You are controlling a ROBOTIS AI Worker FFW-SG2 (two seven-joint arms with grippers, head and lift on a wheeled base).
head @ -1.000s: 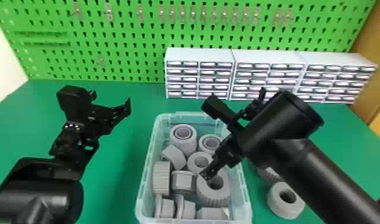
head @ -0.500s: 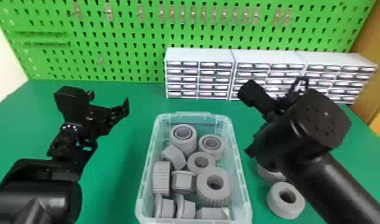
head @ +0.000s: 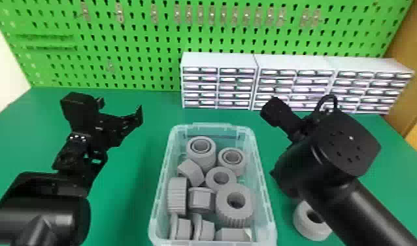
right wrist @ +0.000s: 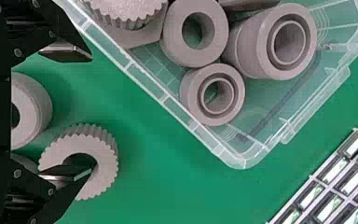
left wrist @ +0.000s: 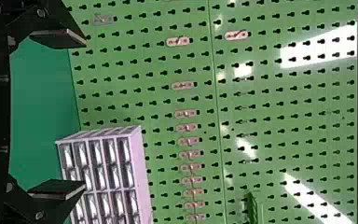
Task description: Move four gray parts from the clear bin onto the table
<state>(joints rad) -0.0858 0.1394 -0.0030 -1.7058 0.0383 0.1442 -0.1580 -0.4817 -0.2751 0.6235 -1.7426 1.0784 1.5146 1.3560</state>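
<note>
Green perforated pegboard (head: 145, 73) stands behind a matte green desk (head: 132, 183); the left wrist view records glossy light streaks across its face. White drawer cabinets (head: 219, 60) line the desk's rear. Gray parts (head: 235, 211), cylindrical and ring-shaped, some ribbed, some smooth, are jumbled inside the translucent plastic clear bin (head: 162, 183). The left hand (head: 120, 109) is over the desk beside the bin, open and empty. The right hand (head: 275, 175) is on the bin's other side, its wrist view confirming spread fingers (right wrist: 67, 52) and nothing gripped. That view also records a toothed gray ring (right wrist: 108, 156) on the desk, one finger overlapping its hole, contact undetermined, and a smooth-sided gray ring (right wrist: 39, 105) near it.
</note>
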